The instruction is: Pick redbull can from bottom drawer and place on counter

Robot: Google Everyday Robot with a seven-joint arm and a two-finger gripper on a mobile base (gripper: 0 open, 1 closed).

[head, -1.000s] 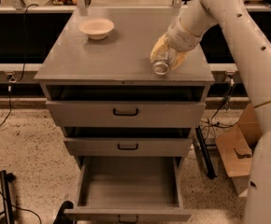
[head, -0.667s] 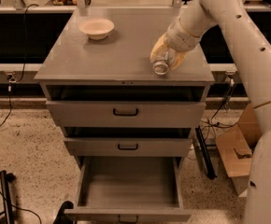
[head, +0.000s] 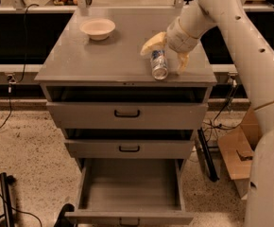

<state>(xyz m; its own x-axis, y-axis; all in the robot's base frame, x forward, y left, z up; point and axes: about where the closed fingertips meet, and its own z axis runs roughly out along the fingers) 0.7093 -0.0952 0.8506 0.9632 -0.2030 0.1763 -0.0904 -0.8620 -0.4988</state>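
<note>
On the counter (head: 104, 56), toward its back left, a cream bowl (head: 98, 28) is seen. Near its front right edge the redbull can (head: 159, 65) is flanked by the gripper (head: 162, 60), whose fingers are spread wide and grasp nothing. Below the counter, the bottom drawer (head: 130, 216) is pulled open.

Dim, warm overhead light.
The counter (head: 113, 56) glows softly beneath the gripper (head: 162, 60), spread at its right edge; drawer gaps (head: 127, 94) sit black.

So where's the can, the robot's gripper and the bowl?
redbull can (head: 159, 65): camera view, its silver side.
gripper (head: 162, 60): camera view, midway between its open fingertips, over the counter (head: 108, 56), right side.
bowl (head: 98, 28): camera view, its hollow middle.
</note>
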